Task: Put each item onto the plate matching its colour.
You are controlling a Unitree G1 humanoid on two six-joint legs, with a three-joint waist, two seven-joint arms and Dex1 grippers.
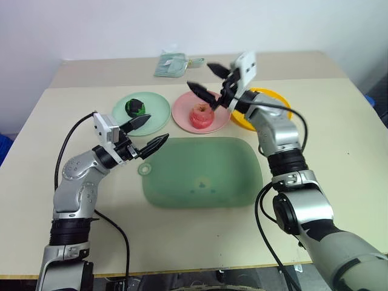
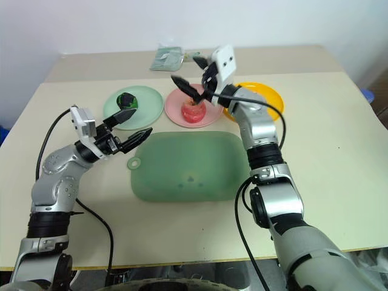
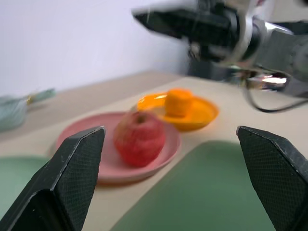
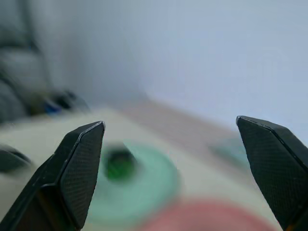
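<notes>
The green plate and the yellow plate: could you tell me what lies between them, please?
The pink plate holding the red apple sits between the green plate and yellow plate, seen in both eye views.

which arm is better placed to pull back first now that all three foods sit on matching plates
Right, likely. Its open fingers hang above the apple on the pink plate, nearest the items. The left fingers are open at the green mat's edge, clear of everything.

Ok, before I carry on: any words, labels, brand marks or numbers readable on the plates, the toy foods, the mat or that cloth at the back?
None can be read.
Green mat: a small raised mark near its middle, too small to make out.
Folded green cloth: a pattern or tag, too blurred to read.
Mint green plate, pink plate, yellow plate: plain, no print seen.
</notes>
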